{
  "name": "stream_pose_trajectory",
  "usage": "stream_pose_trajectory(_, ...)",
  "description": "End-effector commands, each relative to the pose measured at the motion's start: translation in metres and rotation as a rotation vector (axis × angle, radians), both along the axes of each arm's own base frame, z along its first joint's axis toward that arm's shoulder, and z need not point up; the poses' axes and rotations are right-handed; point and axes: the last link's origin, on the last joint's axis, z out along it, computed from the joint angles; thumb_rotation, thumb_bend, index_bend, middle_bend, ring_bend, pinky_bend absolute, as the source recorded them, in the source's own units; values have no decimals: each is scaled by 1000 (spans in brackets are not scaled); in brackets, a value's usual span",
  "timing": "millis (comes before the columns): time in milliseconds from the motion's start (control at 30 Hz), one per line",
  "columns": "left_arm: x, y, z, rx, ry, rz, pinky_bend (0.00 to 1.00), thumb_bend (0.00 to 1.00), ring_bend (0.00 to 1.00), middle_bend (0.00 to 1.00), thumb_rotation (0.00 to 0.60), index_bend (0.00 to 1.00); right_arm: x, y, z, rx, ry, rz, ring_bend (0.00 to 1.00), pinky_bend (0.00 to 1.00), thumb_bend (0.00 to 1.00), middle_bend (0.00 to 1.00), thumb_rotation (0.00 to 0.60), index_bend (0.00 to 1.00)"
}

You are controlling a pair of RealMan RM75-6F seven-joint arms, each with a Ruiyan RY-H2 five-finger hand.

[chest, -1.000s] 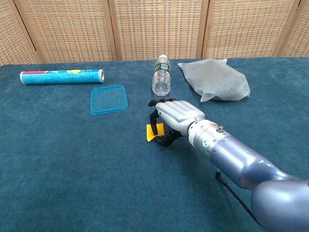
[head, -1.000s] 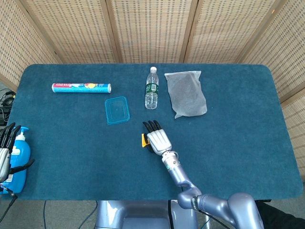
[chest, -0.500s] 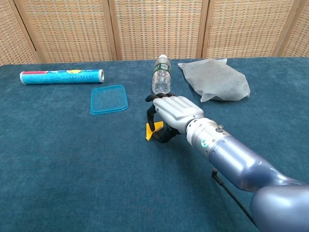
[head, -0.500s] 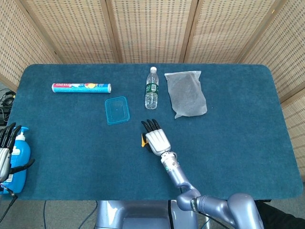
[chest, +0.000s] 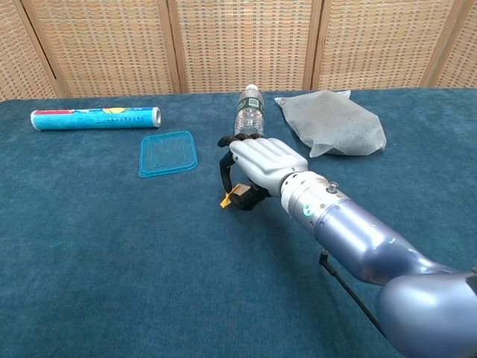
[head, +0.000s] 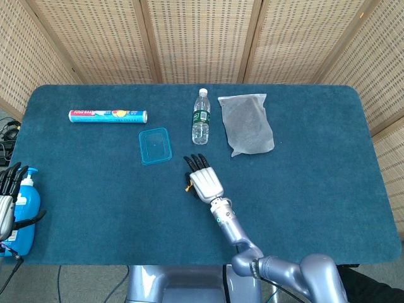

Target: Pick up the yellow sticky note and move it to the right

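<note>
A: What is the biggest thing here?

B: The counter [head: 315, 189], covered in dark blue carpet, with woven screens behind it. The right arm reaches across it from the near edge.

A: And what lies on it?

B: At the far side a grey pouch [head: 246, 124] lies flat, and just to its left a clear water bottle [head: 200, 116] lies with its cap pointing away. Well off to the left there is a long printed roll [head: 108, 116] on its side. Between the roll and the bottle, a little nearer, sits a clear blue lid [head: 155, 146].

A: Where is the right hand?

B: The right hand [chest: 257, 168] is near the middle of the counter, just in front of the bottle, palm down with its fingers curled under.

A: Does it hold anything?

B: Yes. It grips the yellow sticky note [chest: 225, 198] under its dark fingertips. Only a small yellow corner shows at the hand's left side in the chest view, and a sliver in the head view.

A: And the left hand?

B: The left hand [head: 7, 196] sits at the counter's left edge beside a blue pump bottle [head: 25, 205]. Its fingers are next to the bottle, but I cannot tell whether they grip it.
</note>
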Motion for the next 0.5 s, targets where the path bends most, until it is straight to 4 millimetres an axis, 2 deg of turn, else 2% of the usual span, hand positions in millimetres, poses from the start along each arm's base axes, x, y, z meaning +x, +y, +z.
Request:
stream_pose_trajectory(33, 0, 0, 0, 0, 0, -1, 37, 170, 0, 0, 600, 0, 4, -2, 2, -8, -4, 5, 0, 0, 559, 149, 600, 648)
stream_pose_trajectory(500, -1, -1, 2, 8, -6, -1, 37, 170, 0, 0, 600, 0, 30, -10, 16, -49, -45, 40, 0, 0, 556, 149, 600, 637)
